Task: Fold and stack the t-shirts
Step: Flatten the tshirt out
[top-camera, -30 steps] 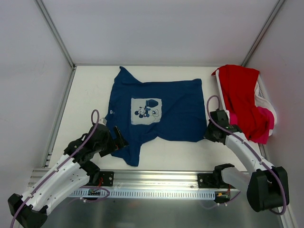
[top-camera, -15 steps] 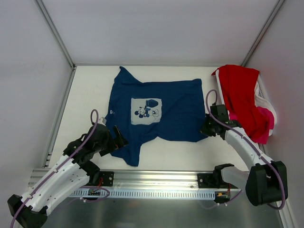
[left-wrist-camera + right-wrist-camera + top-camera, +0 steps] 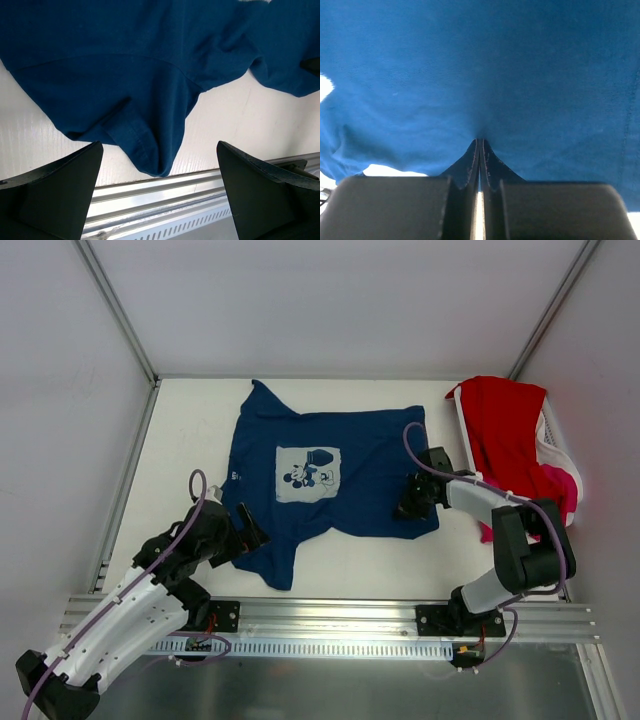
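Navy t-shirt (image 3: 340,475) spread print-up on the white table (image 3: 190,430). Right gripper (image 3: 408,502), fingers pressed together, rests on the cloth just inside its right-hand edge. Left gripper (image 3: 254,530), jaws wide apart, hovers at its near-left sleeve (image 3: 145,145).

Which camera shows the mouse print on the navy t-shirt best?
Top external: the whole pale mouse print faces up on the navy t-shirt. Left wrist shows only a blue sleeve and nearby cloth; right wrist shows only plain blue cloth.
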Robot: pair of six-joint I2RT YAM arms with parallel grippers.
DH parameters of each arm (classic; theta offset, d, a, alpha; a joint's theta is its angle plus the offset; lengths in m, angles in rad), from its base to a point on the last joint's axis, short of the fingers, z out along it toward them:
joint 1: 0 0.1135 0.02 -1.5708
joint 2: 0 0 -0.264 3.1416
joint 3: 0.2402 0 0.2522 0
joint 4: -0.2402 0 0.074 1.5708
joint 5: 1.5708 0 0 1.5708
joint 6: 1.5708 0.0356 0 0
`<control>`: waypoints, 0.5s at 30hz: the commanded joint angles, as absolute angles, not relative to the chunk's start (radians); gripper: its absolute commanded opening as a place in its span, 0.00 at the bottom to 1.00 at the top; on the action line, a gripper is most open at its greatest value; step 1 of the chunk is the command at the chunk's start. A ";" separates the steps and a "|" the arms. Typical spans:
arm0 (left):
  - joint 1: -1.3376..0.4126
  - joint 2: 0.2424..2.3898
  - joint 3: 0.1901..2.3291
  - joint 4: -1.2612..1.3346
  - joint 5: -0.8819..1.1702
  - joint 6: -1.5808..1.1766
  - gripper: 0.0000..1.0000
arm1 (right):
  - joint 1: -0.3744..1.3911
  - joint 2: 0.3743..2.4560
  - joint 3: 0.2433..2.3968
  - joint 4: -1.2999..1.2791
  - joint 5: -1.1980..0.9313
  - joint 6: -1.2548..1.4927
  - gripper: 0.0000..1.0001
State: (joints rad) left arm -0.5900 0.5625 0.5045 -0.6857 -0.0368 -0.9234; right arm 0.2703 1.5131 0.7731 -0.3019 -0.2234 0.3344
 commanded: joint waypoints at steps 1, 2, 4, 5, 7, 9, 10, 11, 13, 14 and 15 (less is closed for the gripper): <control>-0.597 0.549 0.511 -0.672 -0.069 -0.916 0.99 | 0.264 1.536 0.749 -0.270 -0.255 0.396 0.00; -0.597 0.551 0.511 -0.672 -0.069 -0.914 0.99 | 0.246 1.532 0.735 -0.275 -0.241 0.409 0.00; -0.597 0.551 0.511 -0.672 -0.071 -0.916 0.99 | 0.209 1.506 0.691 -0.265 -0.244 0.411 0.01; -0.597 0.551 0.509 -0.670 -0.071 -0.916 0.99 | 0.200 1.493 0.680 -0.268 -0.247 0.416 0.00; -0.597 0.551 0.509 -0.672 -0.072 -0.919 0.99 | 0.170 1.445 0.667 -0.311 -0.207 0.428 0.00; -0.597 0.554 0.514 -0.672 -0.074 -0.916 0.99 | 0.134 1.398 0.658 -0.360 -0.172 0.419 0.00; -0.597 0.555 0.517 -0.672 -0.075 -0.916 0.99 | 0.118 1.381 0.654 -0.376 -0.161 0.416 0.00; -0.597 0.558 0.518 -0.672 -0.077 -0.914 0.99 | 0.104 1.364 0.649 -0.400 -0.153 0.413 0.01; -0.597 0.561 0.522 -0.670 -0.080 -0.913 0.99 | 0.062 1.316 0.638 -0.423 -0.124 0.403 0.00; -0.597 0.563 0.523 -0.670 -0.080 -0.913 0.99 | 0.054 1.302 0.626 -0.423 -0.127 0.393 0.00; -0.597 0.566 0.523 -0.670 -0.084 -0.910 0.99 | 0.048 1.296 0.626 -0.428 -0.126 0.368 0.00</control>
State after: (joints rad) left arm -0.5900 0.5575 0.5041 -0.6853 -0.0593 -0.9234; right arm 0.0765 1.3521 0.6384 -0.3611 -0.1787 0.3992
